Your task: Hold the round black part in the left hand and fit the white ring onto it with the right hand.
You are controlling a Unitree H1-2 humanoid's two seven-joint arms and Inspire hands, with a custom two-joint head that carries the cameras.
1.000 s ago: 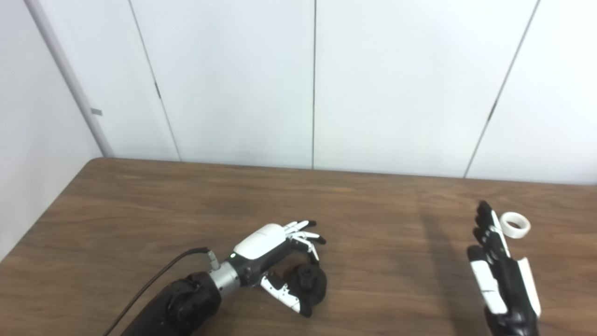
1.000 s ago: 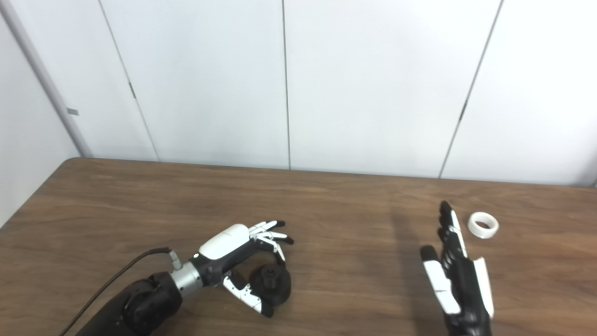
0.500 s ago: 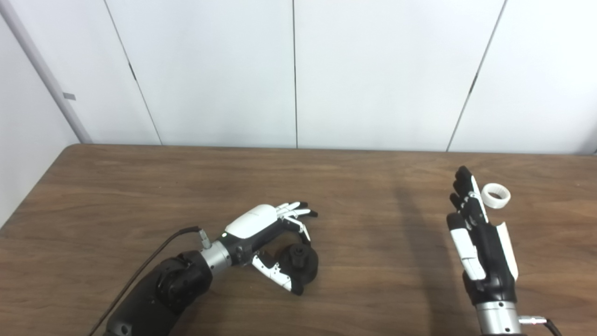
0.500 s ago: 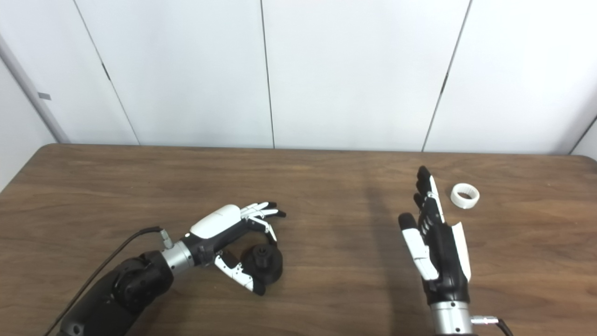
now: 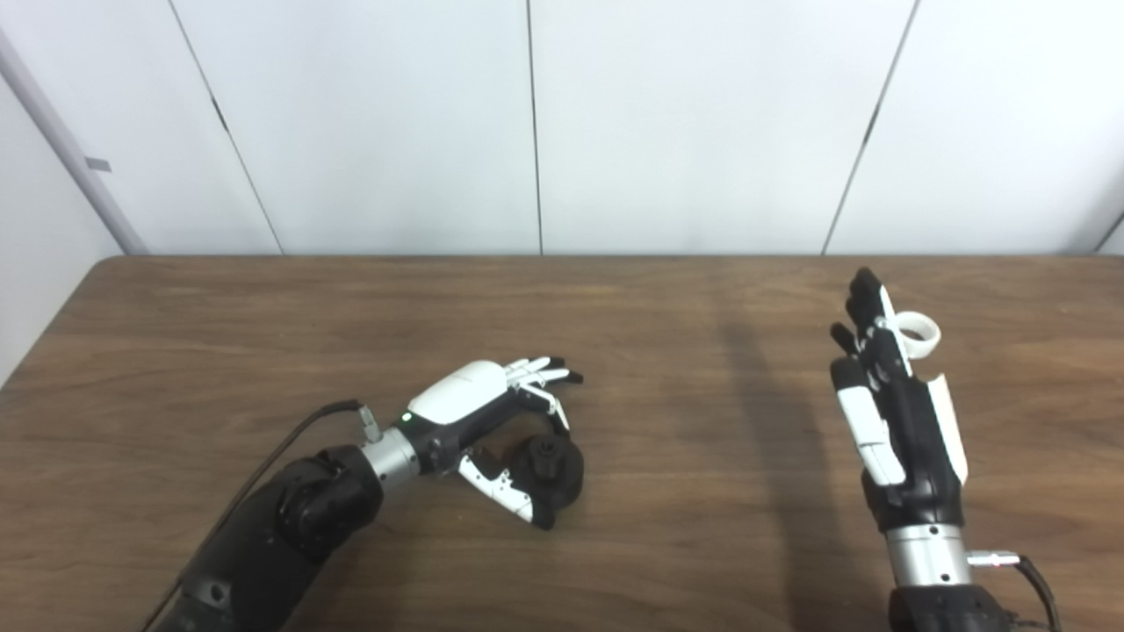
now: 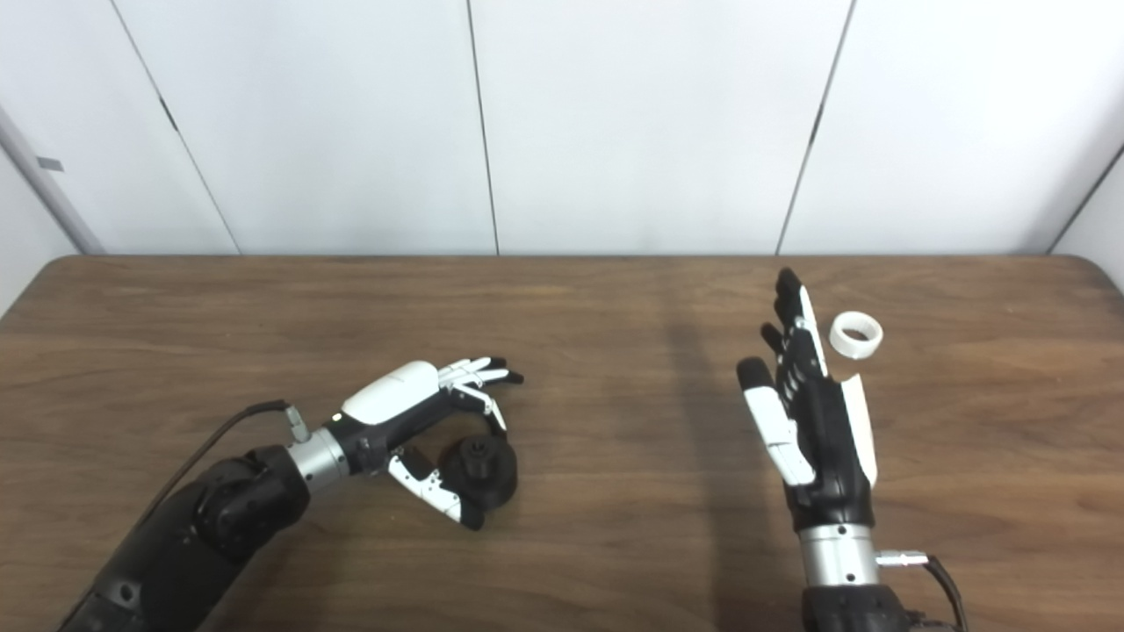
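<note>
Left eye view
Table: the brown wooden table [image 5: 263, 333] is filling the lower part; its far edge is running along the white wall [image 5: 395, 123], and its left edge is showing too.
Left hand: the left hand [image 5: 492, 421] is lying low on the table near the middle, its fingers and thumb curling around the round black part [image 5: 551, 465].
Grip: the fingers are arching over the part's far side and the thumb is lying along its near side; I cannot tell if they are squeezing it.
Round black part: it is sitting on the table, well away from every edge.
Right hand: the right hand [image 5: 891, 404] is standing up with straight fingers spread a little, holding nothing.
White ring: the white ring [image 5: 918, 333] is partly hiding behind the right hand's fingers.

Right eye view
White ring: the ring [image 6: 855, 334] is lying on the table just beside the right hand's [image 6: 812, 412] fingertips, with a small gap between them.
Edges: the table's [image 6: 615, 544] rounded far right corner is showing; the ring is lying well inside it.
Open room: a wide bare strip of wood is lying between the two hands.
Left hand: the left hand [image 6: 421, 417] is cupping the black part [image 6: 479, 465], with bare table all around.
</note>
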